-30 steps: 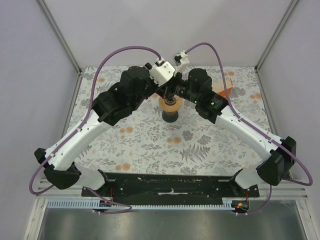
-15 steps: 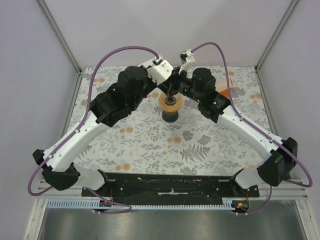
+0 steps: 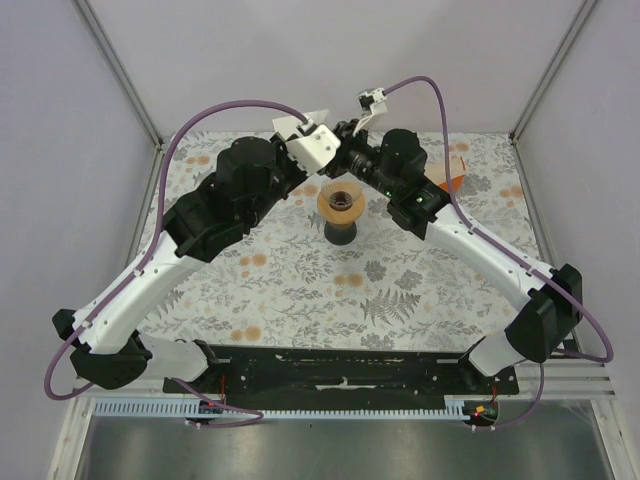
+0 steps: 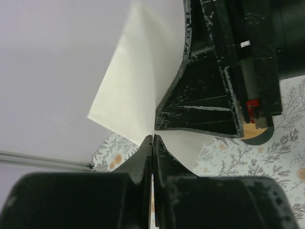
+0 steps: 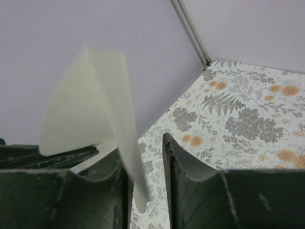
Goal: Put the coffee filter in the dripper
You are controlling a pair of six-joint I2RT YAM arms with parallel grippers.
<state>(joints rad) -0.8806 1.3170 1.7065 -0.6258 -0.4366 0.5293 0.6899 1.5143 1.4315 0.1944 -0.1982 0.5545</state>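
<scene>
The coffee filter [image 4: 131, 90] is a thin white folded paper held up in the air, pinched in my left gripper [image 4: 152, 138], which is shut on its lower edge. From above, the filter [image 3: 298, 122] sits behind and above the dripper [image 3: 341, 200], an orange-brown funnel on a dark cup [image 3: 341, 233]. My right gripper [image 5: 145, 143] is open; the filter [image 5: 86, 109] hangs between its fingers, close to the left finger [image 5: 112, 176], with a gap to the other. Both grippers meet near the back wall, the right gripper [image 3: 345, 138] just right of the left gripper [image 3: 318, 130].
An orange-and-white box [image 3: 450, 180] lies on the floral cloth [image 3: 300, 290] behind my right arm. The back wall is close behind the grippers. My right gripper's finger [image 4: 205, 90] crowds the left wrist view.
My right gripper has opened and released the filter, while the left gripper shut on it. Both grippers lifted a little, and the right one drew back from above the dripper toward the back wall.
</scene>
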